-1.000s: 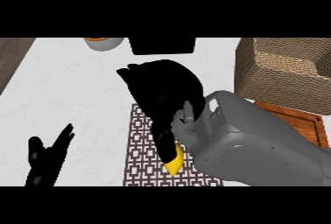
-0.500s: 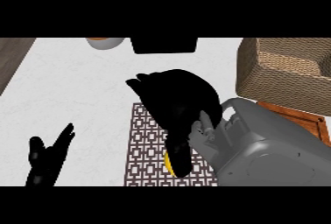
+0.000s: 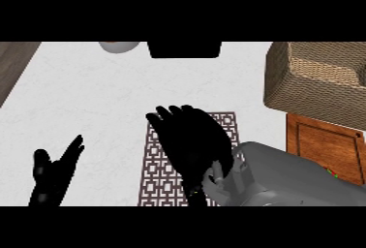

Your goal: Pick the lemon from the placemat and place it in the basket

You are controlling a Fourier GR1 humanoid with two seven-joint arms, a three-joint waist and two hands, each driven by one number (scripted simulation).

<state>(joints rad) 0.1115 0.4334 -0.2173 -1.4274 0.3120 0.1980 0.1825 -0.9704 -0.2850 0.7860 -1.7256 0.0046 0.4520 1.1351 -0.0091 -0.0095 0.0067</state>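
Hovering over the placemat (image 3: 160, 160) with fingers spread, the right hand (image 3: 191, 140) hides nearly all of the lemon (image 3: 192, 193), so it could close off-centre and roll it away from the basket (image 3: 318, 77).

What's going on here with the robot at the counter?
The right robot hand is spread over the placemat, covering the spot where the lemon would be; only a tiny yellow speck shows at its lower edge, so whether it grips the lemon can't be told. The basket sits at the far right with nothing seen in it. The left robot hand rests open at the lower left.
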